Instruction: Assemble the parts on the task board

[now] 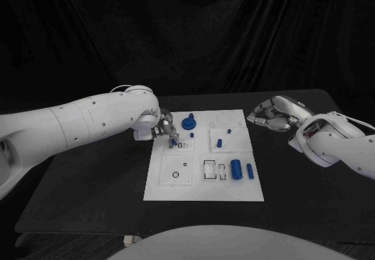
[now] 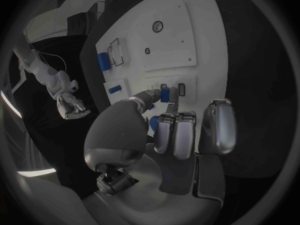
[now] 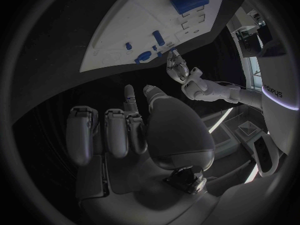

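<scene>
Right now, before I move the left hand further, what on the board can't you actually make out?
- Whether the small blue part is seated in its slot: left wrist view, the left hand's fingertips cover its base.
- That contact in the head view: too small, hidden by the hand.
- The ring on the task board: too small to tell if it lies loose.
- Whether the right hand holds anything: fingers curl inward.

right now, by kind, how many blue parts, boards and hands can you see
blue parts on the task board: 7
blue part pinched by the left hand: 1
task board: 1
hands, left hand and right hand: 2
total: 11
</scene>
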### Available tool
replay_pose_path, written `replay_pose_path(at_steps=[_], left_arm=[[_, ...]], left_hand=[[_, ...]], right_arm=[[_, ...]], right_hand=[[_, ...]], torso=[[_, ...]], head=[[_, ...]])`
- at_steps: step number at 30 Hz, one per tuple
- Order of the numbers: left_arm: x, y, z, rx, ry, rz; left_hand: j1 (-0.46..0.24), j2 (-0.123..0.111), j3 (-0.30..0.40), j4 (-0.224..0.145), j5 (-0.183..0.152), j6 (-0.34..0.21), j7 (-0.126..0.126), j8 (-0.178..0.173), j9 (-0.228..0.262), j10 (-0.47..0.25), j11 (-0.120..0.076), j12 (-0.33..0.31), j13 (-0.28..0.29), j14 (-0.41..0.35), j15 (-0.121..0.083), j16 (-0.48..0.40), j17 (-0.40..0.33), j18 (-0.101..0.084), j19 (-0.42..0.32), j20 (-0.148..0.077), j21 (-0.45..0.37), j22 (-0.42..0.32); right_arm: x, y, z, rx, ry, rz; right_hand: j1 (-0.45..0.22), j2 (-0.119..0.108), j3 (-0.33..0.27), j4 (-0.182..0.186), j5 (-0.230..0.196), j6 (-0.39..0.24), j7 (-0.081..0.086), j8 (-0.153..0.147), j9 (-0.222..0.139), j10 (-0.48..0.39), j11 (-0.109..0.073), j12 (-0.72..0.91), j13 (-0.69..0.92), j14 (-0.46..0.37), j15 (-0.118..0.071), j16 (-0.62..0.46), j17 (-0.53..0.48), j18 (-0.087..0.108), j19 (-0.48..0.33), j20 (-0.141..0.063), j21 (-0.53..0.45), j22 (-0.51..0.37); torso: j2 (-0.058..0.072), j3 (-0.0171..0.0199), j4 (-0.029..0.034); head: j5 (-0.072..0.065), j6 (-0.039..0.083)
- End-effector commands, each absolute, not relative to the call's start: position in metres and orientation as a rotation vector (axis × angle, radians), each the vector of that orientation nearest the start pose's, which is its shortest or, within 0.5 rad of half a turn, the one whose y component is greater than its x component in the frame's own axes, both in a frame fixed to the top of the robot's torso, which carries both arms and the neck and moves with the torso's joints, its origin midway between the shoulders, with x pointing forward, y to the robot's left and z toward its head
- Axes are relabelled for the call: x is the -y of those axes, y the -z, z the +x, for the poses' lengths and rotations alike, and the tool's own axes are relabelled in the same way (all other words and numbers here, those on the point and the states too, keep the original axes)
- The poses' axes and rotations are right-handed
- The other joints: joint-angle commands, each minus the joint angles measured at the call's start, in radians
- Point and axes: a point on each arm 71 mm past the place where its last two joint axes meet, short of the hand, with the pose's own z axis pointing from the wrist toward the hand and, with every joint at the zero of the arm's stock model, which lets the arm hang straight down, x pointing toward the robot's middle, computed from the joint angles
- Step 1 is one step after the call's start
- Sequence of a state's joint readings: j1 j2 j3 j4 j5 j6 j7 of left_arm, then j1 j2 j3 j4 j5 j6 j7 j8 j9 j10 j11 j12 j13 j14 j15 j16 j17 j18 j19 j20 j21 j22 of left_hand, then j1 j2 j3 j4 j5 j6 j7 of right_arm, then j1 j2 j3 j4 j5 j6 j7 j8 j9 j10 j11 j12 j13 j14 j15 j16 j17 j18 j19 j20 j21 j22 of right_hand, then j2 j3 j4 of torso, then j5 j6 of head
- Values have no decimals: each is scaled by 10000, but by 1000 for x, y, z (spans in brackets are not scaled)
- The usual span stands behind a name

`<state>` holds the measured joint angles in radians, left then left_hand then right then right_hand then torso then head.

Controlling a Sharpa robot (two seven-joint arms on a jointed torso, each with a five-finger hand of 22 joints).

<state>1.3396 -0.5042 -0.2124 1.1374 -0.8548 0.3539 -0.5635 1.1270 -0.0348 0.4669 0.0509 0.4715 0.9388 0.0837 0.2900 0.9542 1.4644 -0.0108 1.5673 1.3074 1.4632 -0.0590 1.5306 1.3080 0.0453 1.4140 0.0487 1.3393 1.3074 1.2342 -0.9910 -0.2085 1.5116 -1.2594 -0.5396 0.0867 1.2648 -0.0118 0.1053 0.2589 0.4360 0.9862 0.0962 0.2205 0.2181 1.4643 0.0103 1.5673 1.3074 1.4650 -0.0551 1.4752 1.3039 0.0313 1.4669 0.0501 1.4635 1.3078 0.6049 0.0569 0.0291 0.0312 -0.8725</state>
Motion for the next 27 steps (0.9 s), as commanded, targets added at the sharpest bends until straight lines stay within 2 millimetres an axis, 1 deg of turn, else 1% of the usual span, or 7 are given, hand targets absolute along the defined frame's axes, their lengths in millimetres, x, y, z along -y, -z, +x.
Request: replay_pose_path(at_steps=[1,9,21,24,27], left_arm=[[-156,237,532,-25665,3184,-1693],[-150,238,533,-25258,3339,-1995],[-144,240,527,-25092,3660,-2021],[-143,241,526,-25097,3691,-2003],[-143,242,525,-25117,3704,-1999]], left_hand=[[-117,18,555,-503,-13,329,-292,-43,-11,1064,-66,35,2634,662,-59,12,1894,151,38,-7,-87,1777],[-186,49,616,-529,12,322,-279,-83,-38,1064,-58,35,2634,651,-53,4,1882,150,40,-2,-91,1785],[-202,72,649,-551,16,318,-275,-106,-53,1064,-54,35,2634,597,-48,-46,1790,155,25,1,-117,1780],[-201,79,668,-571,27,318,-275,-114,-59,1064,-52,35,2634,586,-46,-56,1774,157,19,2,-128,1779],[-201,81,674,-579,30,319,-274,-118,-61,1064,-51,35,2634,581,-46,-61,1765,156,20,3,-127,1780]], right_arm=[[280,212,464,-15921,-6536,130],[281,212,464,-15903,-6546,131],[281,213,464,-15941,-6548,121],[281,214,463,-15942,-6559,117],[281,214,463,-15941,-6556,119]], right_hand=[[119,-10,57,-2,29,-66,-5,-56,17,1065,63,35,2634,594,33,-43,-6,0,459,81,-63,2215],[138,-15,67,-16,55,-64,-6,-56,18,1065,62,35,2634,593,33,-43,-8,1,457,81,-67,2214],[159,-20,78,-32,85,-63,-6,-56,18,1065,62,35,2634,591,32,-47,-19,0,458,79,-65,2214],[164,-28,79,-37,98,-63,-5,-57,18,1065,63,35,2634,590,31,-50,-28,-1,460,79,-61,2216],[164,-28,79,-37,98,-63,-5,-57,18,1065,63,35,2634,590,31,-50,-28,-1,460,79,-61,2216]], torso=[[-5,-1,-2],[3,-1,1],[22,-5,6],[9,-2,5],[4,-1,12]], head=[[-5,-2],[-22,-2],[-9,-2],[1,-2],[-20,-2]])
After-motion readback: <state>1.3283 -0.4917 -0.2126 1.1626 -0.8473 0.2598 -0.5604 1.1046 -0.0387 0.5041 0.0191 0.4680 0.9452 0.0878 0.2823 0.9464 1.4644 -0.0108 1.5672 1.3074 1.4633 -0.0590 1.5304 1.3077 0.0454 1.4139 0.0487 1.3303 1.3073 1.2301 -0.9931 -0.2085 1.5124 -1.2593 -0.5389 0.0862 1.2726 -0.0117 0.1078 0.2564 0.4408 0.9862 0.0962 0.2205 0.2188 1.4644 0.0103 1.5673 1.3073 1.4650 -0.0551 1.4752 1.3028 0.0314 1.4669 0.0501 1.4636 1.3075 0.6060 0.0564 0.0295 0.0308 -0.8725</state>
